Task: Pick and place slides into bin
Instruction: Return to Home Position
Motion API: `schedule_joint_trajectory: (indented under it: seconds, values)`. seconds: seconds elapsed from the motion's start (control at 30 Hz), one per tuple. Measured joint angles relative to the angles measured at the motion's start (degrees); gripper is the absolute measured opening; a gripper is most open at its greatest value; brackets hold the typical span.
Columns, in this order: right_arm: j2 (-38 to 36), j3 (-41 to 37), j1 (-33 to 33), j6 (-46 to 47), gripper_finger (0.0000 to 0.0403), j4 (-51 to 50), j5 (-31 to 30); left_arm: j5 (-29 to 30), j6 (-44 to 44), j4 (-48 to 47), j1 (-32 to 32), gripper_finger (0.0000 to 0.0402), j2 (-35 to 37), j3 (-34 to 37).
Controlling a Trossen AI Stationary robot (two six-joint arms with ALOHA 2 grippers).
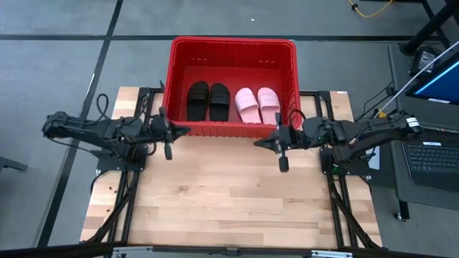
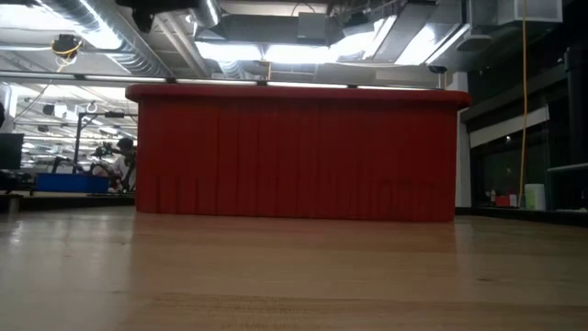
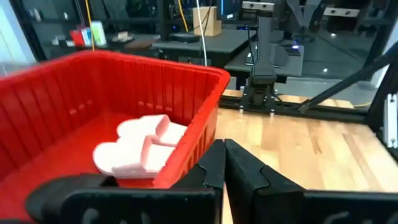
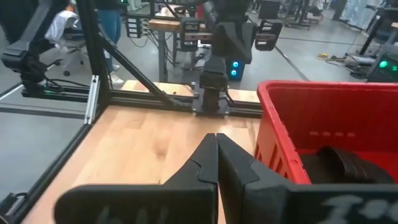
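Observation:
The red bin (image 1: 233,50) stands at the table's far edge. Inside it the black pair of slides (image 1: 208,100) lies on the left and the pink pair (image 1: 257,104) on the right, soles down on the bin's floor. The pink pair shows in the left wrist view (image 3: 140,149), a black slide in the right wrist view (image 4: 339,165). My left gripper (image 1: 188,130) is shut and empty near the bin's near-left corner. My right gripper (image 1: 257,142) is shut and empty near the bin's near-right corner.
The bin's near wall (image 2: 294,156) fills the low view across the wooden table (image 1: 229,201). A laptop (image 1: 430,154) sits beyond the table's right edge. Arm mounts stand at both table sides.

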State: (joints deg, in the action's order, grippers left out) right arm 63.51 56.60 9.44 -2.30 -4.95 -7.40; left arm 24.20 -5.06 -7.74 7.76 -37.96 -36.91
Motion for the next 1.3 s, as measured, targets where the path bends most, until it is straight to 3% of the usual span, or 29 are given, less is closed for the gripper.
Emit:
schedule_joint_trajectory:
  seconds: [0.17, 0.33, 0.7, 0.9, 1.3]
  values:
    - [-0.1, 0.0, 1.2, 1.7, 0.0002, 0.0, 0.0, 1.8, 4.7, -4.4, 1.5, 0.0001, 3.9, 0.0]
    - [0.0, 0.0, 1.7, 0.5, 0.0002, 1.9, 0.0, 1.8, 1.9, -13.0, 1.5, 0.0001, 9.6, 0.2]
    - [0.0, 0.0, 1.4, 3.4, 0.0001, 4.4, -0.1, 1.4, 2.8, 1.1, 1.6, 0.0001, 29.2, 19.3]
    - [0.0, 0.0, 1.4, 3.8, 0.0001, 5.4, -0.1, -1.0, 5.3, 5.9, 1.6, 0.0001, 36.9, 25.3]
    - [0.0, -0.5, 1.0, 5.0, 0.0, 9.0, 0.0, -5.7, 3.3, 7.6, 1.6, 0.0001, 37.9, 31.8]
